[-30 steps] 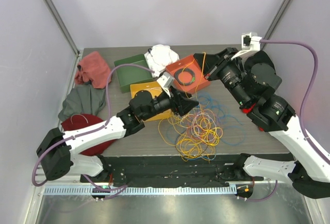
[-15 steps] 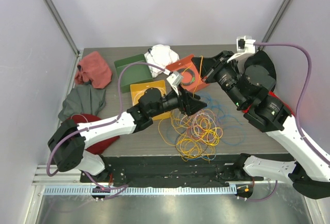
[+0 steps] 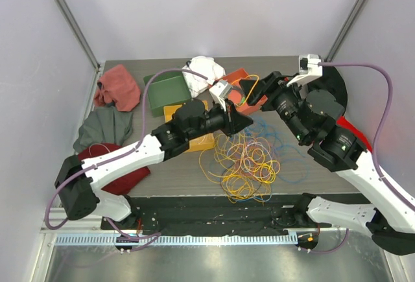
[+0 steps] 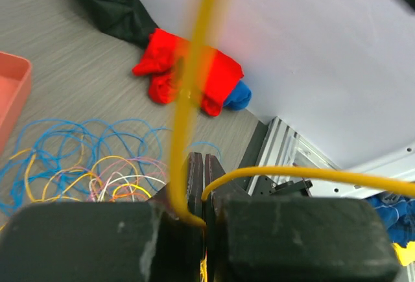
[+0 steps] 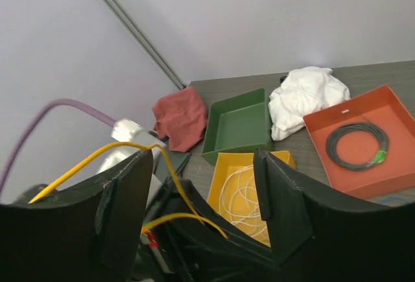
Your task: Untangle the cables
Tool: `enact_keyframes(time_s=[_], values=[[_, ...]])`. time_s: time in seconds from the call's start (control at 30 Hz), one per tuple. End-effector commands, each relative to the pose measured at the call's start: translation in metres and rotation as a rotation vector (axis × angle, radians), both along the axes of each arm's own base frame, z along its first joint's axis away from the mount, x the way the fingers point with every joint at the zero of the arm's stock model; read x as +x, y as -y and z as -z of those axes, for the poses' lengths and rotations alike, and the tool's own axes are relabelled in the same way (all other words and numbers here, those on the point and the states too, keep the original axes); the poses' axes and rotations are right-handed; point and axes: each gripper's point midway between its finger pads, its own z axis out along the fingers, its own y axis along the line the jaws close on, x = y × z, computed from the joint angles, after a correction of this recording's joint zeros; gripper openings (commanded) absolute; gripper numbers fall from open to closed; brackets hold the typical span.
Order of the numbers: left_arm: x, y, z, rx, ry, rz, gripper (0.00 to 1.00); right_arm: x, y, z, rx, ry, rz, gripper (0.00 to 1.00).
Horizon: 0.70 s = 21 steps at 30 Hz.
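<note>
While left end effector (image 4: 199, 165) clamps yellow cable (image 4: 311, 174), right end effector (image 5: 201, 165) gapes, cable between.

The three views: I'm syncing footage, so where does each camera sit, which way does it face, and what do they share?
Top external: above and behind the robot, looking down at the table and cables; left arm and right arm show.
Left wrist: on the left arm, facing the table's right side and a red cloth; left gripper shut on a yellow cable.
Right wrist: on the right arm, facing the green tray and white cloth; right gripper open.
Shared: both wrist views show the yellow cable.
</note>
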Motion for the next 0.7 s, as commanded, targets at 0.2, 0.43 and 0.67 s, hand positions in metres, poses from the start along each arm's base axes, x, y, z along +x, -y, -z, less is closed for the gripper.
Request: enact_keyframes(time_s=[0.2,0.43,0.67], values=[[0.026,-0.072,-0.072,0.104,0.008,-0.212,0.00,-0.009,0.047,0.050,-0.062,-0.094,0.155,0.85],[0.055,-0.116,-0.134,0.051,0.069,-0.355,0.00,-0.019,0.062,0.081,-0.063,-0.135,0.181,0.87],[0.083,-0.149,-0.198,0.049,0.204,-0.513,0.00,-0.026,0.073,0.103,-0.071,-0.154,0.196,0.87]])
